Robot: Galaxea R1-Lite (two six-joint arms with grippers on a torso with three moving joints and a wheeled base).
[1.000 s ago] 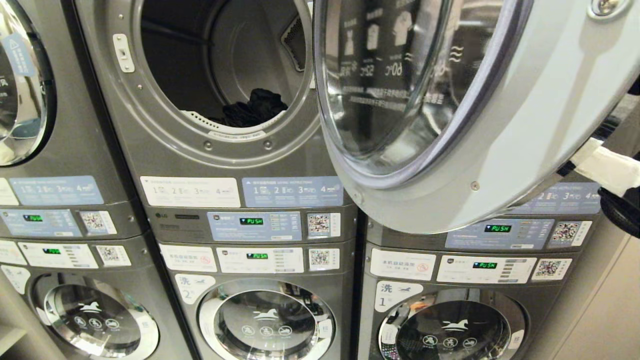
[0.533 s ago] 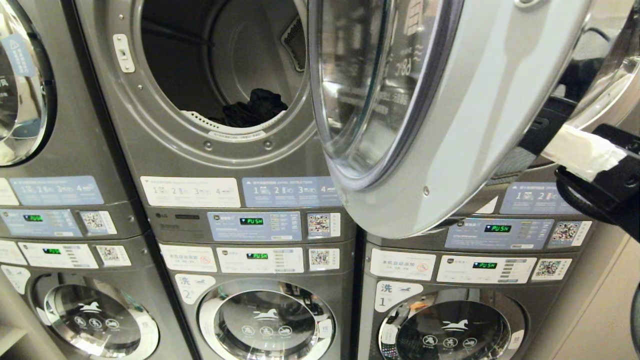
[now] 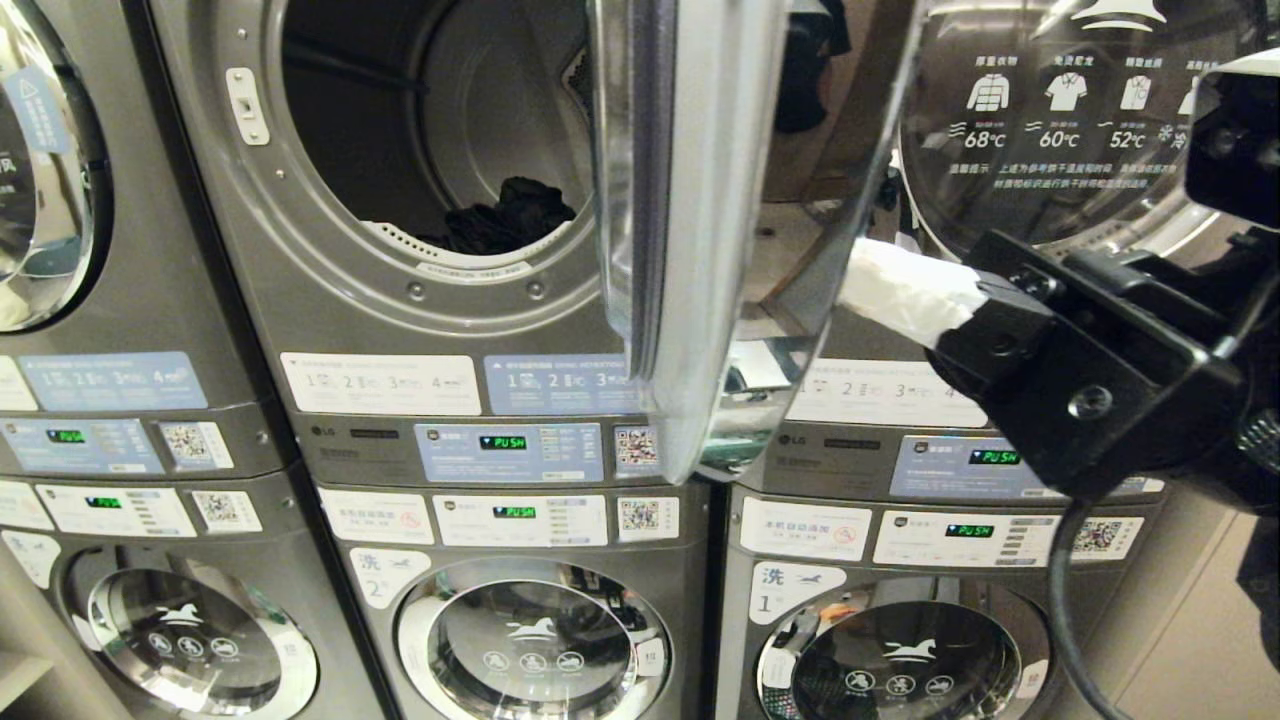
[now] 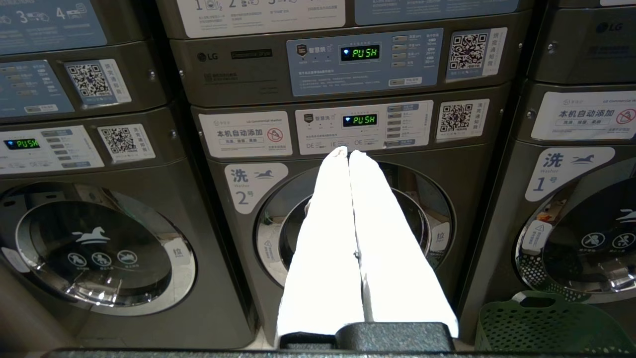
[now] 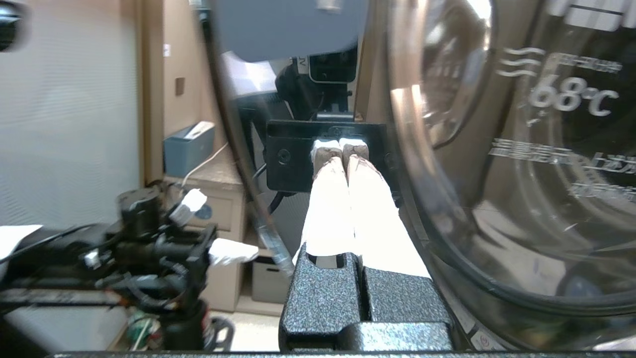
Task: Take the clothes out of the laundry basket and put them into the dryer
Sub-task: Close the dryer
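Note:
The middle upper dryer (image 3: 300, 300) stands with its drum open, and dark clothes (image 3: 510, 218) lie at the bottom of the drum. Its round door (image 3: 690, 250) hangs edge-on to me, half swung toward the opening. My right gripper (image 3: 862, 282) is shut and empty, its white fingertips (image 5: 340, 149) pressed against the door's shiny outer face. My left gripper (image 4: 343, 151) is shut and empty, parked low and pointing at washer number 2 (image 4: 348, 223). A corner of the green laundry basket (image 4: 546, 323) shows on the floor to the right of that washer.
A closed dryer (image 3: 1060, 130) with temperature markings is right behind my right arm. Another closed dryer (image 3: 40, 170) is at the left. Washers (image 3: 535, 640) with closed round doors fill the lower row, with control panels (image 3: 510, 450) between the rows.
The dryer door has swung from wide open on the right to edge-on near the opening. My right gripper has travelled left with it, staying shut against its outer face.

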